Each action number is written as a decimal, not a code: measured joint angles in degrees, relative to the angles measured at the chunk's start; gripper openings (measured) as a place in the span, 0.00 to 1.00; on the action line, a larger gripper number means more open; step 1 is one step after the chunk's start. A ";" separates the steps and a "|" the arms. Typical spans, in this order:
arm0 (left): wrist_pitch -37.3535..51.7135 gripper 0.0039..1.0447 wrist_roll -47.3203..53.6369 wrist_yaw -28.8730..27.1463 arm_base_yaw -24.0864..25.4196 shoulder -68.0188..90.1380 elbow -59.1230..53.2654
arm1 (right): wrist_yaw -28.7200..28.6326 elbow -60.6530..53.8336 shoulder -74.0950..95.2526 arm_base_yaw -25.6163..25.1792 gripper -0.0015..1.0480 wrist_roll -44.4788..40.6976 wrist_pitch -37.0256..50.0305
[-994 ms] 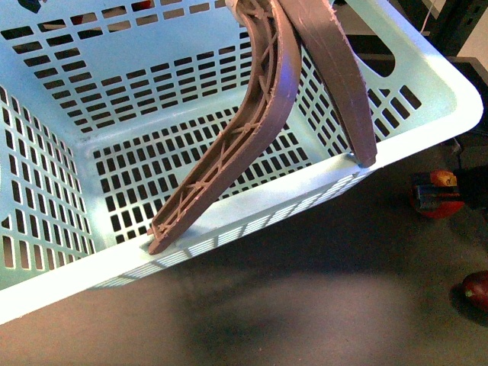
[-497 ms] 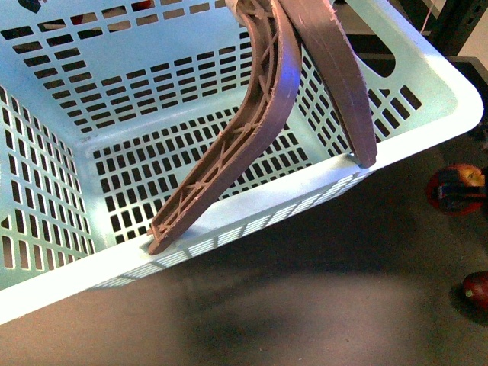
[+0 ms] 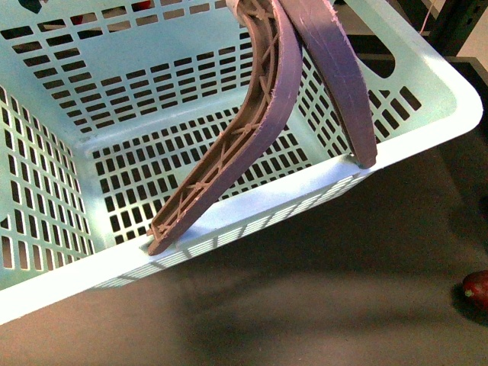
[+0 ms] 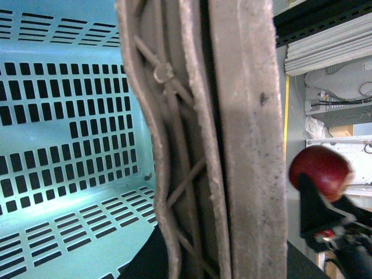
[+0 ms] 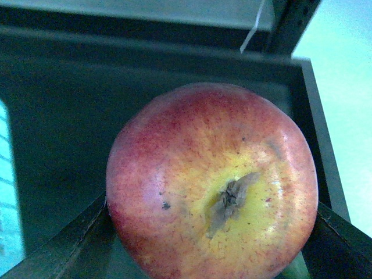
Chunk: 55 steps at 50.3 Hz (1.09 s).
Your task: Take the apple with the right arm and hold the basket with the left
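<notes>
The pale mint-blue basket (image 3: 427, 84) fills the front view, tilted, with its two brownish-purple handles (image 3: 263, 114) standing together. In the left wrist view the handles (image 4: 232, 139) run close past the camera. My left gripper is shut on them, and its fingers do not show. My right gripper (image 5: 209, 247) is shut on the red apple (image 5: 212, 186), stem patch facing the camera. The apple (image 4: 321, 171) also shows in the left wrist view, held in the air beside the basket by the right gripper (image 4: 325, 218). Both are out of the front view.
A small dark maroon fruit (image 3: 476, 288) lies on the dark table (image 3: 320, 305) at the right edge. A black frame post (image 3: 457, 27) stands behind the basket. White equipment and shelves (image 4: 337, 87) are at the far side.
My right gripper has carried the apple off the right edge of the front view. The basket and its handles have stayed put.
</notes>
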 joint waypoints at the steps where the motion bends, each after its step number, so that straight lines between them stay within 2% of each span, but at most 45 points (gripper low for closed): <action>1: 0.00 0.15 0.00 0.00 0.00 0.00 0.00 | 0.11 0.02 -0.94 0.50 0.73 0.15 -0.15; 11: 0.00 0.15 0.02 -0.04 0.00 0.00 0.00 | 1.20 1.49 -11.26 12.85 0.73 7.17 -2.27; 22: 0.00 0.15 0.02 0.00 0.00 0.00 0.00 | 3.78 0.83 -6.97 25.62 0.73 9.73 -0.28; 27: 0.00 0.15 0.00 0.02 0.00 0.00 0.00 | 4.83 0.11 -3.69 29.48 0.73 10.32 0.94; 40: 0.00 0.15 0.00 -0.04 0.00 0.00 0.00 | 6.58 -0.42 0.68 31.06 0.73 12.04 2.89; 48: 0.00 0.15 0.02 -0.07 0.00 0.00 0.00 | 6.95 -0.63 0.92 31.01 0.92 13.16 3.02; 55: 0.00 0.15 -0.02 0.04 0.00 0.00 0.00 | 7.85 -0.63 0.39 30.38 0.91 13.40 3.17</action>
